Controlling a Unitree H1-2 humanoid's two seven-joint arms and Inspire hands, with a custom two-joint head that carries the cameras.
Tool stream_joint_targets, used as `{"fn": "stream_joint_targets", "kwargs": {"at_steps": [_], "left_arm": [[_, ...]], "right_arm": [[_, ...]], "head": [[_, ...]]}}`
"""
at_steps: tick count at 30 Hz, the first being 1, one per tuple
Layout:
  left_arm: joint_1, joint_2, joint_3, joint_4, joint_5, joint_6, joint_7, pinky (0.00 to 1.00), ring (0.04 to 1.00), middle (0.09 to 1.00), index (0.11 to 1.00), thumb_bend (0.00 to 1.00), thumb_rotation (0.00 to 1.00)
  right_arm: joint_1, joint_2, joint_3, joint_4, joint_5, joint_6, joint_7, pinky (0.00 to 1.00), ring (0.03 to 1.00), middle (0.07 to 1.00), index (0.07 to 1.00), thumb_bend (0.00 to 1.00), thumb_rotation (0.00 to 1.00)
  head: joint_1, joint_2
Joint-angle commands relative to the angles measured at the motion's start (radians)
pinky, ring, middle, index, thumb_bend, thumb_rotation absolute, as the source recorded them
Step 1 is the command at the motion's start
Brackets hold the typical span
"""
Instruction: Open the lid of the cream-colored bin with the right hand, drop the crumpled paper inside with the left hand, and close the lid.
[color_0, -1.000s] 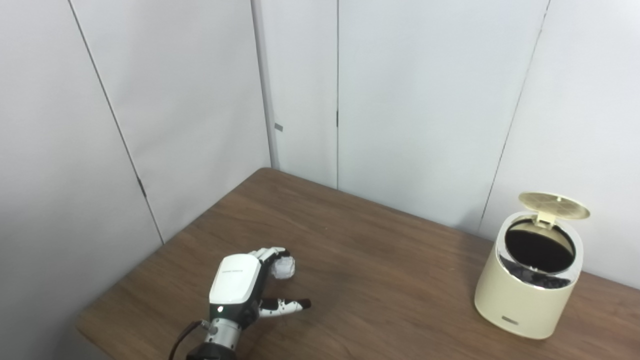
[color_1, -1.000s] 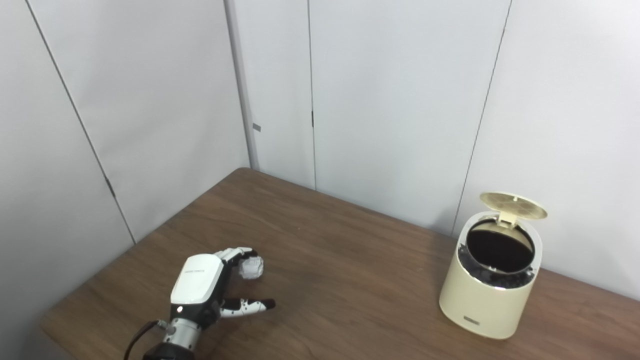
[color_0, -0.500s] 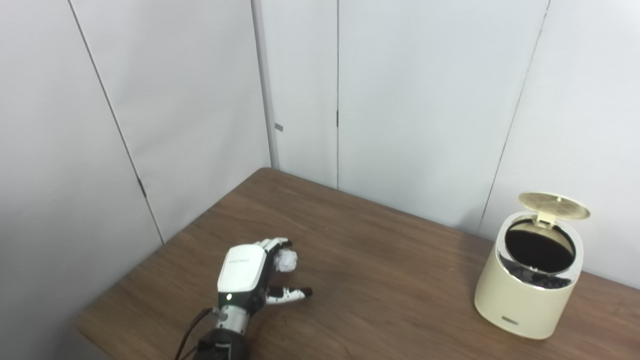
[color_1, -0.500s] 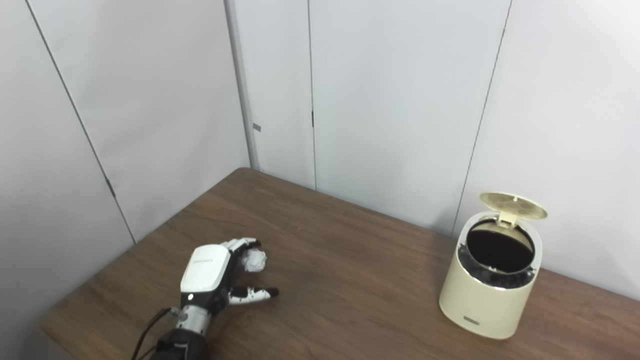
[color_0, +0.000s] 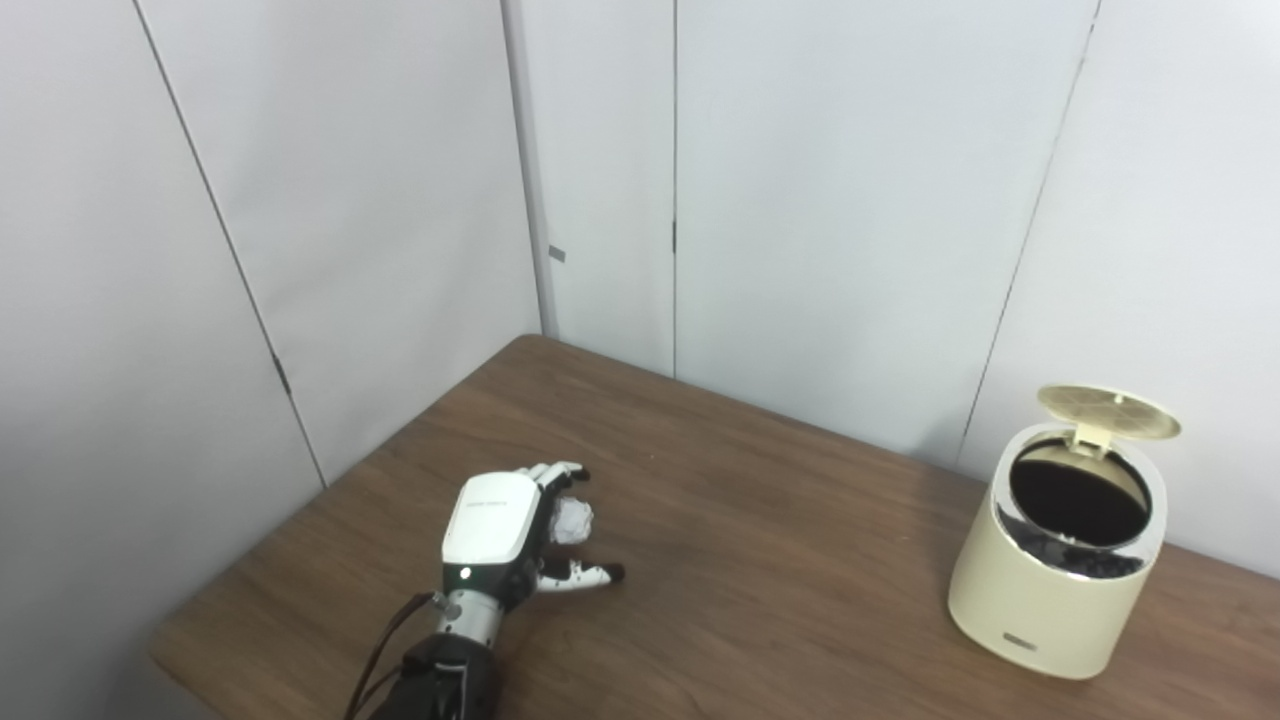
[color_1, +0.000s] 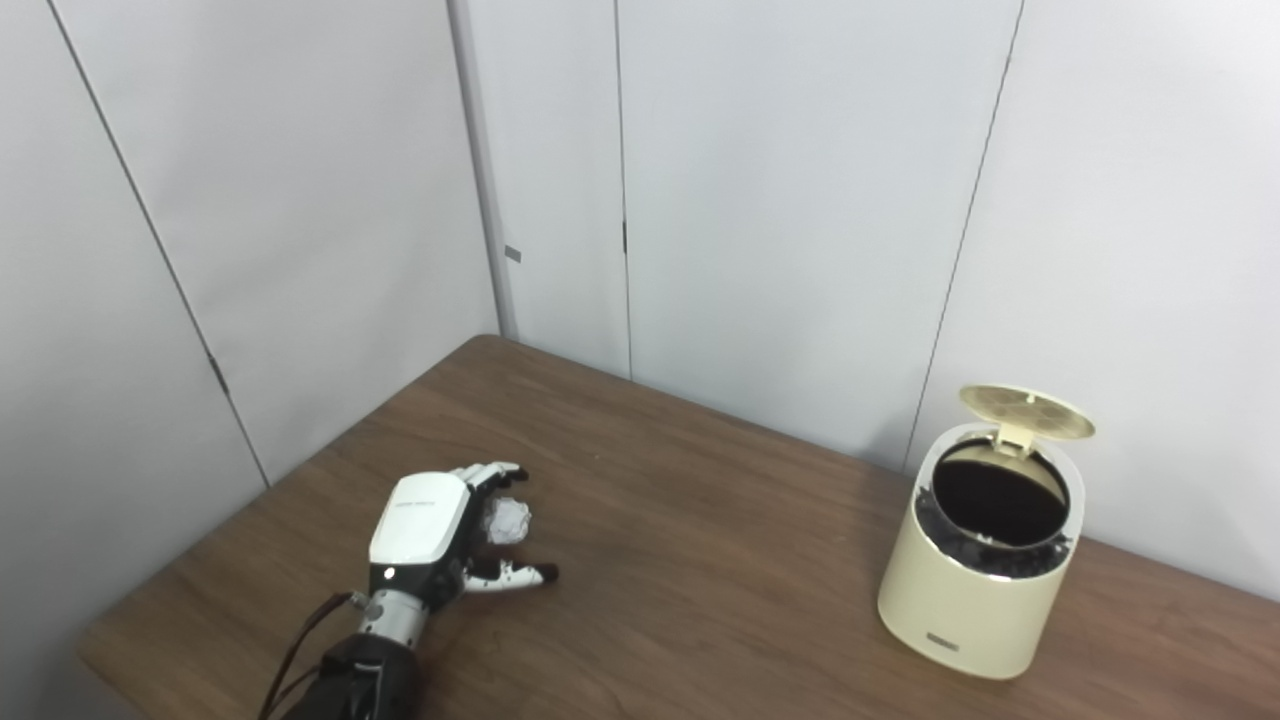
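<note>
On the table between left hand's open fingers and thumb: crumpled paper (color_0: 571, 520)

**One arm in view: white shell, dark underside**

The left hand (color_0: 497, 535) has a smooth white cover on its back carrying small grey lettering (too small to read) and a tiny lit dot near the wrist. Its fingers (color_0: 558, 472) are white with dark tips. The wrist is a silver metal collar, then a black forearm with thin dark cables alongside.

A brown wooden table (color_0: 760, 520) stands in a corner of pale grey wall panels (color_0: 850, 200). Thin dark seams run down between the panels. The light is even and soft.
</note>
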Motion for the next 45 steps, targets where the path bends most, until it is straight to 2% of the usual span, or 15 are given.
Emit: {"fn": "stream_joint_targets", "kwargs": {"at_steps": [1,3,6,8,12,16,19,23,28,30,35,38,40,42,45], "left_arm": [[-0.025,0.036,-0.003,-0.023,0.006,0.006,0.006,0.53,0.644,0.703,0.739,0.89,0.43],[-0.027,0.047,-0.011,0.003,0.004,0.002,0.006,0.54,0.653,0.712,0.738,0.86,0.46],[-0.022,0.052,-0.027,-0.041,0.014,0.048,-0.061,0.52,0.651,0.716,0.732,0.82,0.47],[-0.023,0.057,-0.035,-0.049,0.018,0.063,-0.082,0.5,0.632,0.698,0.714,0.81,0.49],[-0.029,0.068,-0.047,-0.045,0.018,0.082,-0.11,0.45,0.548,0.608,0.654,0.81,0.47],[-0.025,0.078,-0.061,-0.064,0.032,0.129,-0.172,0.39,0.48,0.549,0.611,0.81,0.48],[-0.014,0.077,-0.064,-0.082,0.028,0.149,-0.188,0.39,0.481,0.556,0.604,0.8,0.48],[0.006,0.077,-0.064,-0.104,0.035,0.179,-0.208,0.43,0.525,0.586,0.617,0.78,0.48],[0.026,0.084,-0.065,-0.116,0.035,0.196,-0.213,0.41,0.515,0.592,0.617,0.78,0.56],[0.034,0.091,-0.065,-0.113,0.028,0.178,-0.205,0.4,0.512,0.591,0.618,0.78,0.57],[0.053,0.101,-0.058,-0.097,0.004,0.117,-0.154,0.37,0.479,0.563,0.594,0.79,0.51],[0.062,0.081,-0.049,-0.07,0.006,0.09,-0.071,0.28,0.333,0.414,0.476,0.84,0.39],[0.064,0.069,-0.051,-0.046,0.014,0.072,-0.016,0.18,0.233,0.308,0.374,0.88,0.28],[0.066,0.051,-0.059,-0.017,0.013,0.056,0.033,0.13,0.176,0.241,0.301,0.9,0.17],[0.068,0.034,-0.071,0.008,0.017,0.043,0.072,0.11,0.15,0.206,0.254,0.89,0.04]], "right_arm": [[0.074,-0.014,-0.009,0.039,-0.025,-0.013,0.003,0.47,0.622,0.653,0.612,0.67,0.7],[0.072,-0.016,-0.007,0.042,-0.028,-0.013,0.005,0.47,0.627,0.654,0.616,0.69,0.71],[0.069,-0.019,-0.006,0.05,-0.033,-0.017,0.007,0.48,0.63,0.656,0.62,0.7,0.72],[0.068,-0.019,-0.006,0.047,-0.027,-0.011,0.011,0.49,0.631,0.658,0.624,0.69,0.72],[0.067,-0.02,-0.005,0.05,-0.035,-0.019,0.011,0.49,0.637,0.663,0.628,0.68,0.72],[0.07,-0.021,-0.006,0.035,-0.03,0.007,0.017,0.5,0.644,0.665,0.629,0.66,0.71],[0.071,-0.028,-0.01,0.033,-0.031,0.016,0.022,0.5,0.652,0.671,0.634,0.62,0.71],[0.071,-0.043,-0.014,0.047,-0.025,0.015,0.034,0.5,0.654,0.673,0.637,0.61,0.71],[0.078,-0.062,-0.022,0.049,0.003,0.027,0.054,0.51,0.653,0.668,0.629,0.6,0.69],[0.08,-0.067,-0.026,0.045,0.013,0.033,0.064,0.51,0.65,0.664,0.626,0.61,0.68],[0.083,-0.078,-0.037,0.031,0.017,0.053,0.074,0.5,0.636,0.652,0.621,0.63,0.68],[0.082,-0.083,-0.045,0.023,0.028,0.067,0.081,0.49,0.623,0.644,0.613,0.64,0.66],[0.082,-0.086,-0.047,0.016,0.032,0.071,0.085,0.49,0.618,0.642,0.611,0.64,0.66],[0.083,-0.09,-0.048,0.009,0.021,0.075,0.085,0.49,0.619,0.645,0.613,0.64,0.66],[0.087,-0.094,-0.049,-0.005,0.013,0.087,0.087,0.49,0.623,0.65,0.615,0.64,0.68]], "head": [[-0.001,0.004],[-0.003,0.005],[-0.004,0.005],[-0.005,0.005],[-0.007,0.005],[-0.008,0.011],[-0.007,0.013],[-0.007,0.02],[-0.007,0.03],[-0.008,0.036],[-0.014,0.044],[-0.019,0.049],[-0.019,0.05],[-0.02,0.052],[-0.024,0.058]]}}
